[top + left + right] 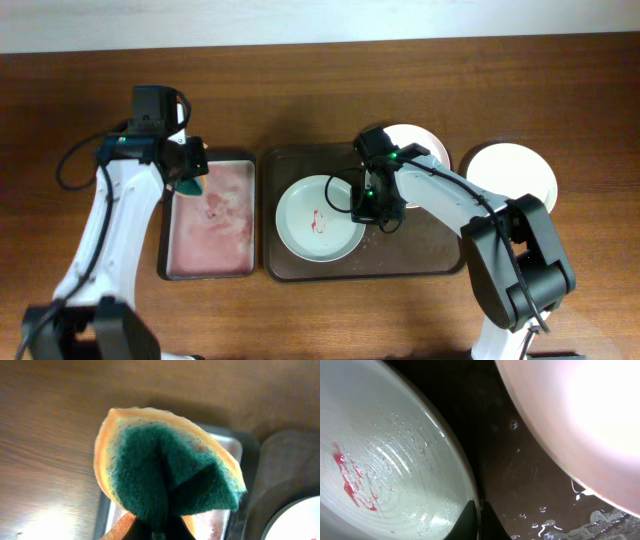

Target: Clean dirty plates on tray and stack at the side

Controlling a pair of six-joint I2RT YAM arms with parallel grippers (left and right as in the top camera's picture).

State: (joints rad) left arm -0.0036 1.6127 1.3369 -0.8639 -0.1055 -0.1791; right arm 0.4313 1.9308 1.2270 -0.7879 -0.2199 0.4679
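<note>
The right tool (pixel 375 205) pinches the rim of the pale green plate (pixel 300 225), which lies on the brown tray (pixel 425 258) (red smear (pixel 351 482) at centre). The left tool (pixel 190 172), clenched on the sponge (pixel 165 475), should scrub that smear while the rim is held steady.

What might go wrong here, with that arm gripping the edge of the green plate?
The pale green plate looks wet, and the right fingers pinch only its thin rim, so it may slip if lifted. The pink plate lies close beside it on the tray; a swing might knock it. The red smear is unwiped and the sponge is held away over the smaller tray, so the plate could get stacked dirty.
</note>
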